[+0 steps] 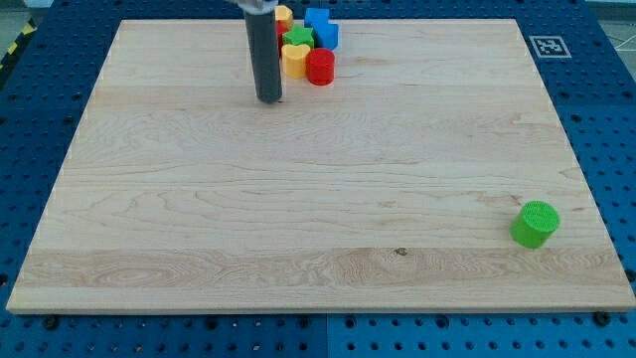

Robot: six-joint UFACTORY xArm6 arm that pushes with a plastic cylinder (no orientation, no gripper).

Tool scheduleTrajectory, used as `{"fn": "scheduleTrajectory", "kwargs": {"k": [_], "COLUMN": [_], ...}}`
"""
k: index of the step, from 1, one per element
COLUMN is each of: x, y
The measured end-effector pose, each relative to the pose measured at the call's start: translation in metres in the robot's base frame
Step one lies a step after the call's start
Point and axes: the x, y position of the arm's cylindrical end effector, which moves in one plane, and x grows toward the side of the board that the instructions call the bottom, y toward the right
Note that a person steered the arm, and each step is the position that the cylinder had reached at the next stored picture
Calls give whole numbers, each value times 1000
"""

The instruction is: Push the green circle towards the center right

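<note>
The green circle [535, 224], a short green cylinder, stands alone near the view's lower right corner of the wooden board [298, 199]. My tip [269, 99] rests on the board near the view's top centre, far to the upper left of the green circle. It is just left of a cluster of blocks and not touching any that I can see.
A cluster at the view's top centre holds a red cylinder [320, 67], a yellow heart [294, 59], a green star-like block [298, 38], a blue block [322, 28] and a yellow block [284, 14]. A printed marker tag [548, 46] sits at the top right.
</note>
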Motion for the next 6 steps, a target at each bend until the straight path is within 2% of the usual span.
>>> {"fn": "scheduleTrajectory", "kwargs": {"k": [1,2,3,5,6], "x": [46,80,123,215,227], "y": [53,149,209,279,312]}}
